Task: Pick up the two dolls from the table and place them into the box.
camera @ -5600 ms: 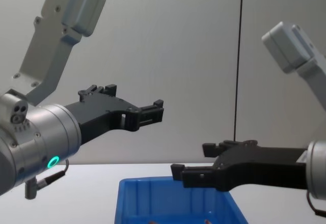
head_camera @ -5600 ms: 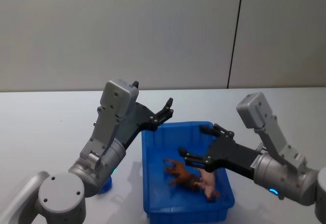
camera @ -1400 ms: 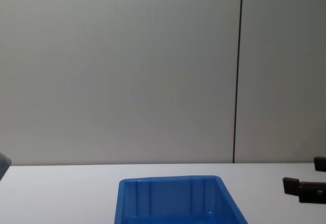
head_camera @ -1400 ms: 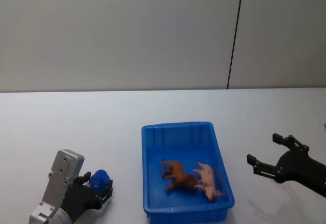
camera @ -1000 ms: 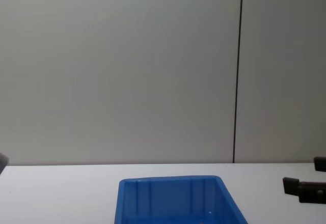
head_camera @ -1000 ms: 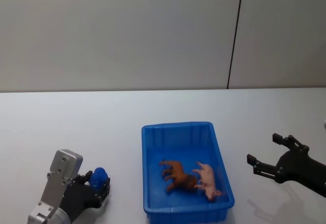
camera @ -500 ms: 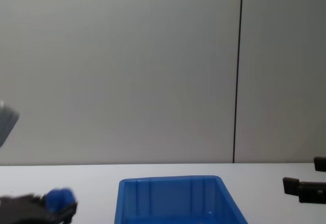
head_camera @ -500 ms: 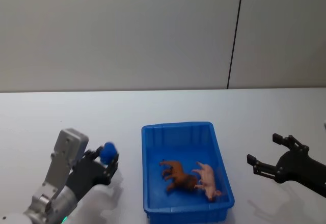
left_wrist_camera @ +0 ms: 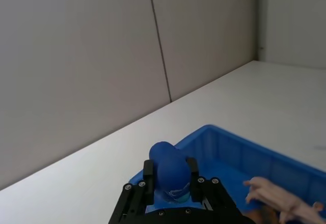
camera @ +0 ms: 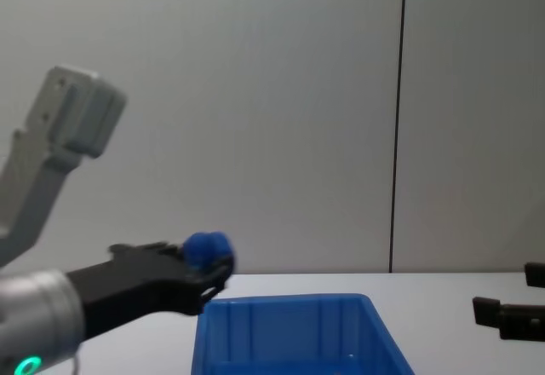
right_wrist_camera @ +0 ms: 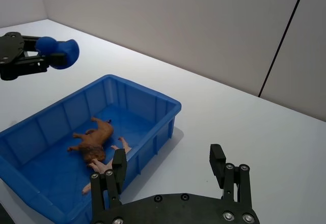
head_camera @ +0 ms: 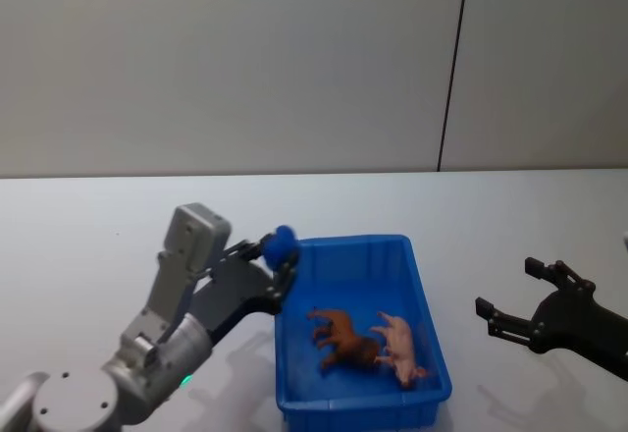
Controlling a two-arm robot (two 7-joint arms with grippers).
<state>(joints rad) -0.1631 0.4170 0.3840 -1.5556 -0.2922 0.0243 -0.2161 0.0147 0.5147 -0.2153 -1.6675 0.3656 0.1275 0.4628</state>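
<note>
The bench (head_camera: pixel 88 226) is plain white and smooth, running wide to either side of the box (head_camera: pixel 424 285). Behind it stands a pale grey wall (head_camera: pixel 226 59) of flat panels, with one thin dark seam (head_camera: pixel 451 69) dropping to the bench's far edge. The wrist views show the same wall and seam, and a corner of the room past the bench.

My left tool (head_camera: pixel 278 258) is raised over the box's far-left corner, its fingers clamped on a small blue doll (head_camera: pixel 283 246). In the chest view the doll (camera: pixel 207 249) sits above the box's (camera: pixel 289 334) left wall, off the bench. My left wrist view shows the doll (left_wrist_camera: pixel 169 170) pinched between the two pads, with the box (left_wrist_camera: pixel 239 147) just beyond it.

Inside the box lie a brown animal (head_camera: pixel 343 338) and a pink animal (head_camera: pixel 400 348), side by side and touching, toward the near end.

My right tool (head_camera: pixel 530 302) hangs low over the bench, well to the right of the box, fingers spread wide and holding nothing.
</note>
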